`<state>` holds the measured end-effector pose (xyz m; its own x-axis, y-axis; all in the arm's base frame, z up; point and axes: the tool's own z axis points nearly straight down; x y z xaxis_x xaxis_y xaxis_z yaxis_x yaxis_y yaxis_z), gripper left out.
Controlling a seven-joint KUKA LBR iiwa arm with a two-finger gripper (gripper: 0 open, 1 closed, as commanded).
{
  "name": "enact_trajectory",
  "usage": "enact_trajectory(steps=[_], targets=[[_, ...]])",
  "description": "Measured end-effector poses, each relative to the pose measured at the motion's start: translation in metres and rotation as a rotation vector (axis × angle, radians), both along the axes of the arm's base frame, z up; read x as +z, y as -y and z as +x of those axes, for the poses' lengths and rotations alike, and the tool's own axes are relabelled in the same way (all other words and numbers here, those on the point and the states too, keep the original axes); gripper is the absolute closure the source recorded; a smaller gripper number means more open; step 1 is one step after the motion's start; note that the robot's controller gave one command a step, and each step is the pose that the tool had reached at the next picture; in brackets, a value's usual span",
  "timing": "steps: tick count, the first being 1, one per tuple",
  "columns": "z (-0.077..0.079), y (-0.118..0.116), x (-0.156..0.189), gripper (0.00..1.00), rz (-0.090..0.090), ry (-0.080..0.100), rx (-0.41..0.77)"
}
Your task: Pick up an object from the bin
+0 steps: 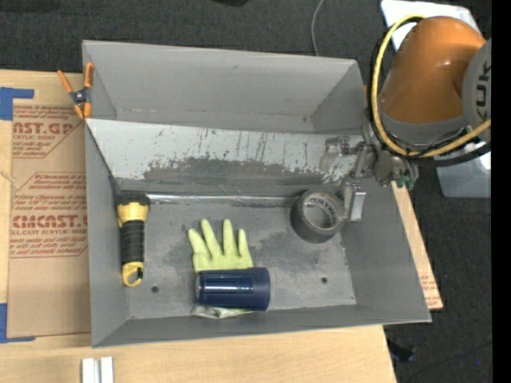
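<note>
My gripper (343, 180) hangs at the right side of the bin, just above the floor, and it is open with nothing between its fingers. One fingertip (354, 203) stands right beside the upper right rim of a grey roll of duct tape (317, 215), which lies flat on the bin floor. Whether the fingertip touches the roll I cannot tell. A pale yellow rubber glove (219, 247) lies left of the roll, fingers pointing to the back. A dark blue cylinder (233, 287) lies on its side over the glove's cuff.
A yellow and black torch-like tool (132, 242) lies along the left wall. The end of the glove's cuff pokes out under the blue cylinder at the front wall. The arm's orange cover sits above the bin's right rim.
</note>
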<state>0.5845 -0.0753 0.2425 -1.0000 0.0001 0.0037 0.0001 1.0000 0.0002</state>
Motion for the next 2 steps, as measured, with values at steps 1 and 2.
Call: enact_trajectory(steps=[1, 2], targets=[[0.001, 0.000, 0.003, 0.00, -0.001, 0.007, 0.001], [0.004, -0.001, -0.055, 0.00, -0.002, 0.012, 0.091]])
